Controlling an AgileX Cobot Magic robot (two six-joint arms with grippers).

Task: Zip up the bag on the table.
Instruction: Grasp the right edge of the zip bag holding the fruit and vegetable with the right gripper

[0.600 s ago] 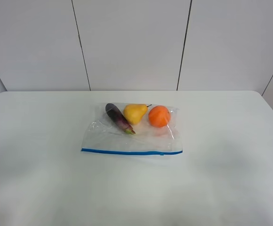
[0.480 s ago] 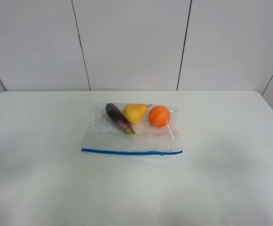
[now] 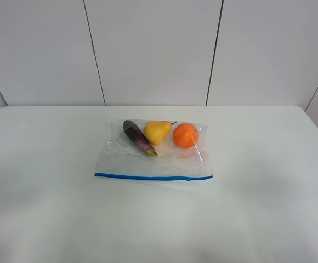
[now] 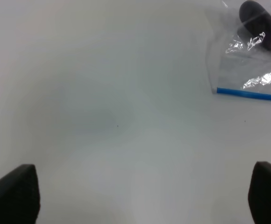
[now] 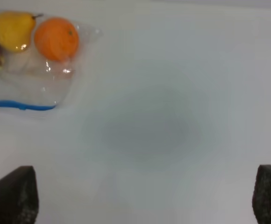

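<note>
The clear crinkly bag (image 3: 148, 161) lies flat in the middle of the white table (image 3: 49, 164), its blue zipper strip (image 3: 153, 177) along the near edge. Inside are a purple eggplant (image 3: 136, 136), a yellow pear (image 3: 157, 131) and an orange (image 3: 185, 135). Neither arm shows in the exterior view. My left gripper (image 4: 145, 198) is open and empty over bare table, away from the bag's left corner (image 4: 247, 70). My right gripper (image 5: 145, 196) is open and empty, away from the bag's right end (image 5: 28, 74).
Grey wall panels (image 3: 153, 49) stand behind the table's far edge. Bare white tabletop lies on all sides of the bag. Only the dark fingertips (image 4: 14, 196) of each gripper show at the wrist views' corners.
</note>
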